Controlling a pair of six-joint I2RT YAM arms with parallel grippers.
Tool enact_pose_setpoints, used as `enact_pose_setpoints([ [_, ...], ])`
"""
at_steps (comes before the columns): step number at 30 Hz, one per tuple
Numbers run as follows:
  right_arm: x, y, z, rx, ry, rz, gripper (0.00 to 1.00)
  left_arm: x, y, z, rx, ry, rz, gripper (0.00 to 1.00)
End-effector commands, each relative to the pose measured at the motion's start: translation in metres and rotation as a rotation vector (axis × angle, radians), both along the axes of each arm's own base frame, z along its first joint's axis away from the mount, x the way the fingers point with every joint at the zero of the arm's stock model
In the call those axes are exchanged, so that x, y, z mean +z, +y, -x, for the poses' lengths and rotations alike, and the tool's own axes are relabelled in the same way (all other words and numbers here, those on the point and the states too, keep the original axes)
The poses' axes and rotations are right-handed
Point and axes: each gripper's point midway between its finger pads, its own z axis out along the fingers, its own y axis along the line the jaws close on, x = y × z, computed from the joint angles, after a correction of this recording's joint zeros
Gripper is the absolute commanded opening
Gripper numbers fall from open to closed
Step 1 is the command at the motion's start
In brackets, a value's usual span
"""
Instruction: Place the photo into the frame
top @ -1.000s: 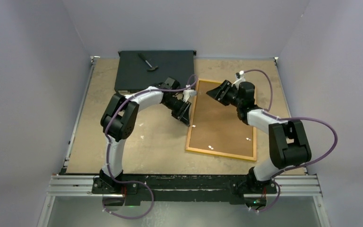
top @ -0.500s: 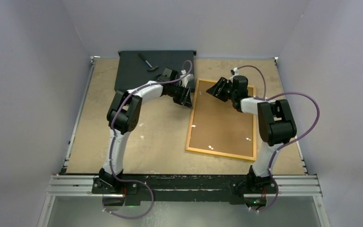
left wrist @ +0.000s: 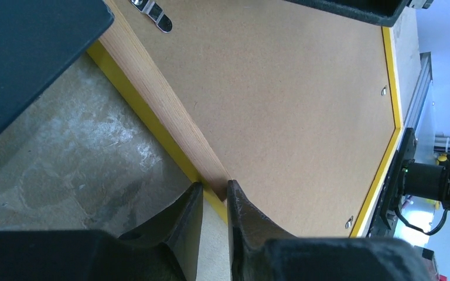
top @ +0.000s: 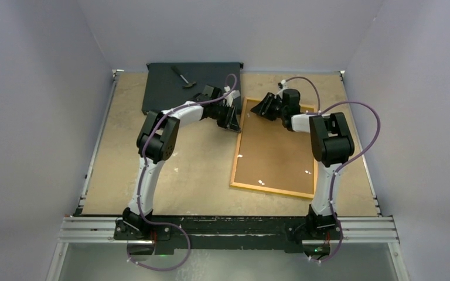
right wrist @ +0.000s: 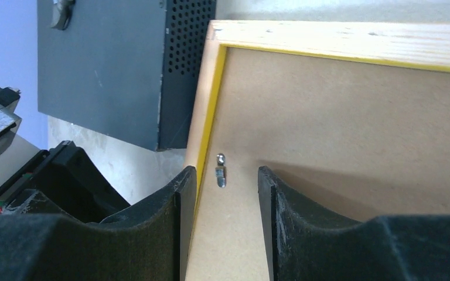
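Note:
The frame (top: pixel 272 190) lies face down on the table, yellow-orange border round a brown backing board (top: pixel 278 152). The photo is out of view. My left gripper (top: pixel 234 120) is at the frame's left side near the far corner. In the left wrist view its fingertips (left wrist: pixel 214 188) pinch the frame's raised rim (left wrist: pixel 152 114) from both sides. My right gripper (top: pixel 262 108) hangs over the far left corner. Its jaws (right wrist: pixel 225 171) stand apart, straddling a small metal clip (right wrist: pixel 220 172) on the backing board, the left finger (right wrist: pixel 184 181) over the yellow border.
A flat black box (top: pixel 190 88) lies at the back left, close to the frame's far corner, with a small hammer-like tool (top: pixel 183 76) on it. More metal clips (top: pixel 261 182) dot the backing board. Grey walls close in the table on three sides.
Both arms reached farther toward the back. The left gripper slid up the frame's left edge to near the far corner. The right gripper moved left to that corner and its jaws narrowed.

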Motion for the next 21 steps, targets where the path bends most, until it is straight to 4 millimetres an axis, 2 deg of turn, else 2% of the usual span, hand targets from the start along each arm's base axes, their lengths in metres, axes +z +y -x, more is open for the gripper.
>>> enact_pose_setpoints([
  [1,0.018,0.020,-0.008,0.081,-0.070,-0.003,0.45,-0.008,-0.006,-0.003,-0.009,-0.010,0.014,0.17],
  [8,0.006,0.033,-0.007,0.124,-0.036,-0.009,0.43,-0.014,-0.004,0.005,-0.016,0.005,0.006,0.15],
  [21,-0.003,0.033,0.010,0.139,-0.003,-0.011,0.41,-0.015,-0.003,0.009,-0.025,0.008,0.011,0.14],
])
